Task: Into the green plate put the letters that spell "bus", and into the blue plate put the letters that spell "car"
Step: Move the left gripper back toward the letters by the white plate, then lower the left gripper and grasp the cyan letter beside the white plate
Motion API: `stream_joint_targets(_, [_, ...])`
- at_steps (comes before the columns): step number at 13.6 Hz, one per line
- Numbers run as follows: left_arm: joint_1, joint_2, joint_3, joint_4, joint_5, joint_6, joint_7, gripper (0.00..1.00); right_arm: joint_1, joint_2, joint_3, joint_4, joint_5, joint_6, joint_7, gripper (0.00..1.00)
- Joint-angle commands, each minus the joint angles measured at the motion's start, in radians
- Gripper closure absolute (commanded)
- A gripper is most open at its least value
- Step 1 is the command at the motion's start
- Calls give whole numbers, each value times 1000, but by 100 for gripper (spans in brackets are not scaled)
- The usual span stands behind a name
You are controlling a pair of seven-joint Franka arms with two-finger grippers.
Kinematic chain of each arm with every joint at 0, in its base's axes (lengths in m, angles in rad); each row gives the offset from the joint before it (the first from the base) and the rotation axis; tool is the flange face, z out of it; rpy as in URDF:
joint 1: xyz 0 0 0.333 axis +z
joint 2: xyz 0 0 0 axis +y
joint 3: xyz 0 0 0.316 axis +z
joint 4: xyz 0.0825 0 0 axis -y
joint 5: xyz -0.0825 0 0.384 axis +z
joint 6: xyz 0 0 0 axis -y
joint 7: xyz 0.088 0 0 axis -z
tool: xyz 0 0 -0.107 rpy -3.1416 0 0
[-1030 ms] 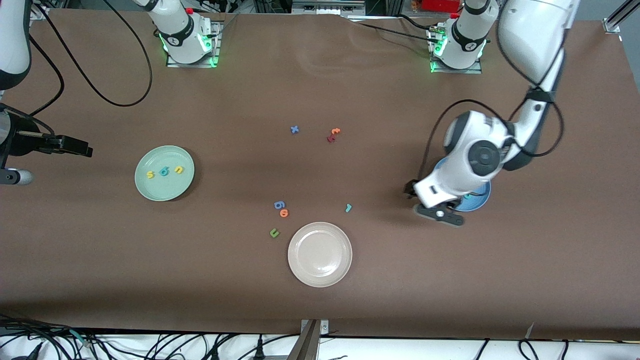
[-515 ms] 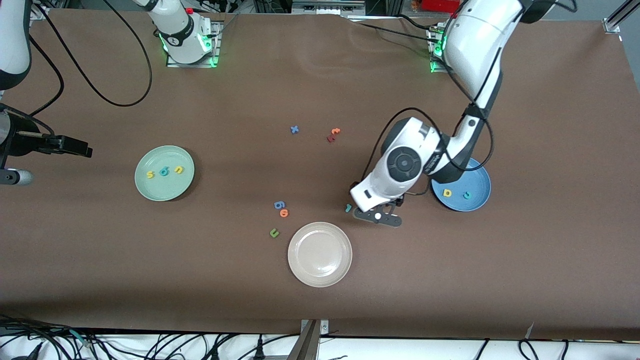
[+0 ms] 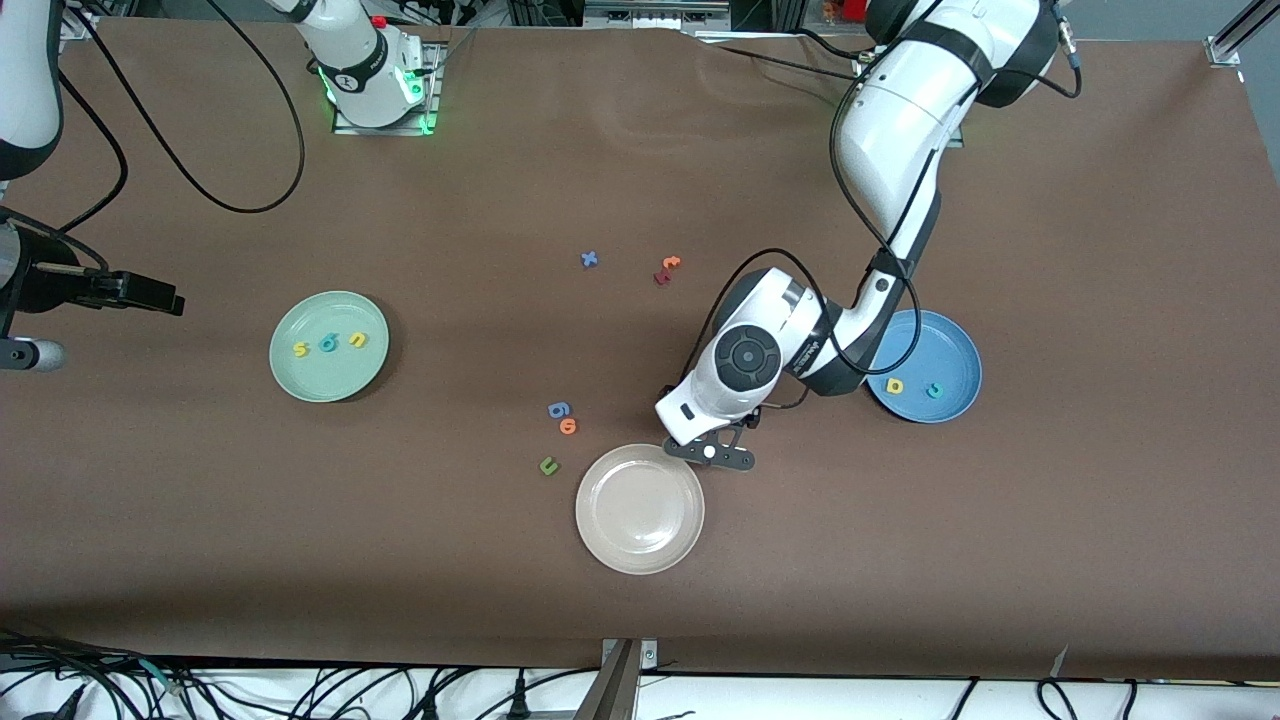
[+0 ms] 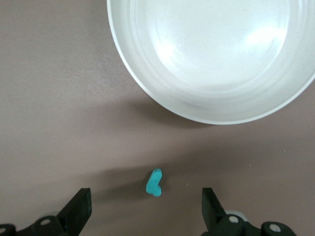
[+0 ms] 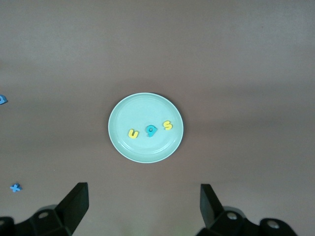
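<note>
Left gripper (image 4: 146,211) wide over teal r (image 4: 154,182); right gripper (image 5: 142,209) likewise over green plate (image 5: 145,128)

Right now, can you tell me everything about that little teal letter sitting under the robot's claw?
The teal r is one tiny letter, flat and soft-looking like foam, a bright blue-green all over. It lies flat on the bare brown table, near the rim of the beige-white plate but not touching it. The left claw is right above it, fingers spread wide, one to each side, and neither one touches it. Nothing else lies against it. From the front camera the arm hides it.
</note>
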Motion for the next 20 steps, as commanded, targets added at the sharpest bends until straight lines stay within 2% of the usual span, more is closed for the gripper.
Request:
stream_joint_targets(1, [-39, 47, 37, 67, -14, -22, -19, 6, -5, -25, 8, -25, -15, 12, -10, 0])
stream_joint_targets(5, [-45, 67, 41, 66, -13, -8, -27, 11, -4, -25, 8, -25, -14, 13, -7, 0])
stream_joint_targets(15, [-57, 92, 41, 63, -11, 23, -85, 52, -5, -18, 8, -25, -12, 15, -8, 0])
stream_joint_targets(16, [-57, 92, 41, 61, -11, 23, -87, 59, -5, -18, 8, -25, -12, 15, -8, 0])
stream_joint_targets(20, [-63, 92, 41, 55, -11, 21, -98, 69, -5, -18, 8, -25, -12, 16, -7, 0])
